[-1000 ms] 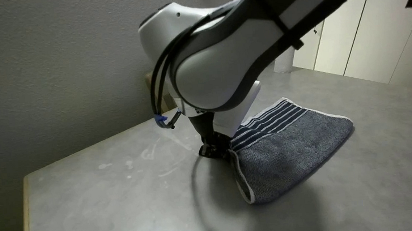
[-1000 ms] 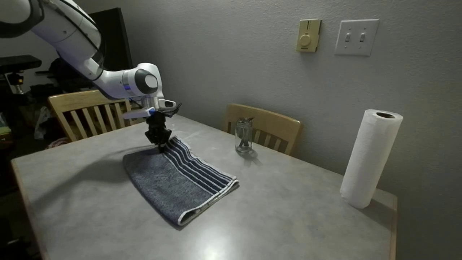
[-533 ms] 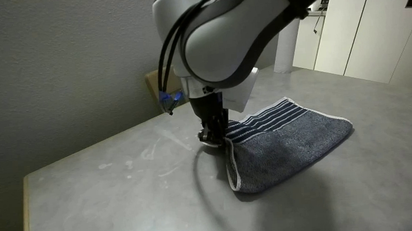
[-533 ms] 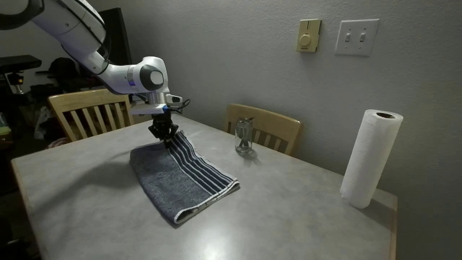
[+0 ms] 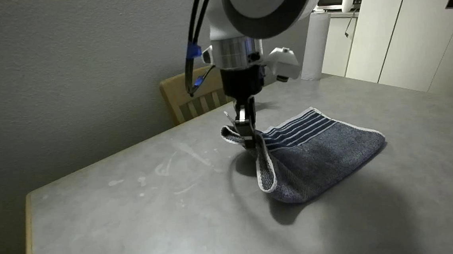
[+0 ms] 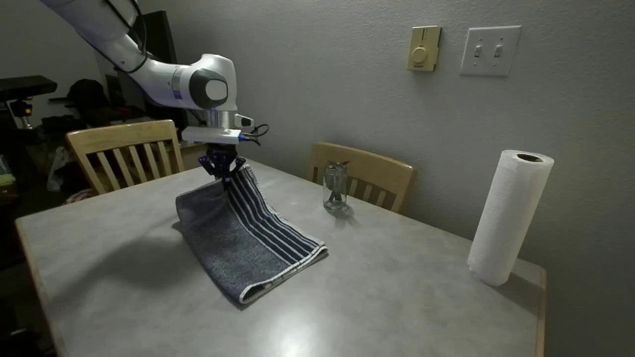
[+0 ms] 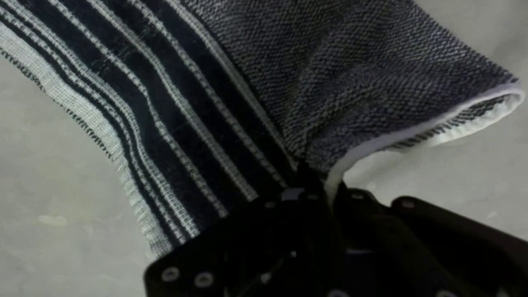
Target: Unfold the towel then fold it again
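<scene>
Pinching the pale trim of the towel (image 7: 264, 95), the claw (image 7: 326, 181) comes in from the bottom of the wrist view with its two fingers pressed together on the cloth. From that grip the striped band sweeps to the upper left of the frame, the plain dark part fills the upper middle, and a loose fold juts out toward the right edge. In both exterior views the held end is raised and the rest lies folded; in an exterior view the cloth sits on the counter (image 6: 407, 297) left of the middle of the frame, slanting down to a lowest corner where the layers part a little. The robot arm (image 6: 198, 84) comes down there from the upper left. Right of the towel and well apart from it is a glass jar (image 6: 335, 191) (dark things stand inside, too blurred to name), with the back of a wooden chair (image 6: 379, 166) behind it. A paper roll (image 6: 508, 218) stands on the counter at the right of the frame, and another chair (image 6: 124, 131) shows at the left, beyond the counter's edge
</scene>
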You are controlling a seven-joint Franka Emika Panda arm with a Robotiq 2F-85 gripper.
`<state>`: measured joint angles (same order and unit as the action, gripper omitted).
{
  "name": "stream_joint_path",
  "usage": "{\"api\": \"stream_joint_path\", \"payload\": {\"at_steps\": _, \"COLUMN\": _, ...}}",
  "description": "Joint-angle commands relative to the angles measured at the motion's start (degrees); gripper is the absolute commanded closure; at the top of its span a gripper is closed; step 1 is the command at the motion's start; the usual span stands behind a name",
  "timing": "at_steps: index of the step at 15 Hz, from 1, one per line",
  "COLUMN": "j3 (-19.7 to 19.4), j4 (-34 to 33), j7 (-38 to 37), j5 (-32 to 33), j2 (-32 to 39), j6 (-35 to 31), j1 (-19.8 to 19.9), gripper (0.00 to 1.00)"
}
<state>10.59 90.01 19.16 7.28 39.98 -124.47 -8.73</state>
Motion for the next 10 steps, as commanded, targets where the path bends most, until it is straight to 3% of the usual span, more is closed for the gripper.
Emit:
{"api": "stream_joint_path", "payload": {"at_steps": 1, "j3": 3.41, "j4": 9.07, "j7": 10.16, "j5": -4.61, "j2": -7.55, "j6": -0.86, "j1": 5.53, "gripper": 0.98}}
{"api": "stream_joint_path", "payload": {"at_steps": 6, "j3": 3.92, "j4": 10.98, "j7": 19.56, "j5": -8.08, "j2": -10.13, "j6": 3.37, "j1": 8.02, "gripper": 0.98}}
{"api": "stream_joint_path", "payload": {"at_steps": 10, "j3": 2.56, "j4": 9.24, "j7": 19.87, "j5": -6.52, "j2": -9.17, "j6": 6.82, "j1": 6.7, "gripper": 0.98}}
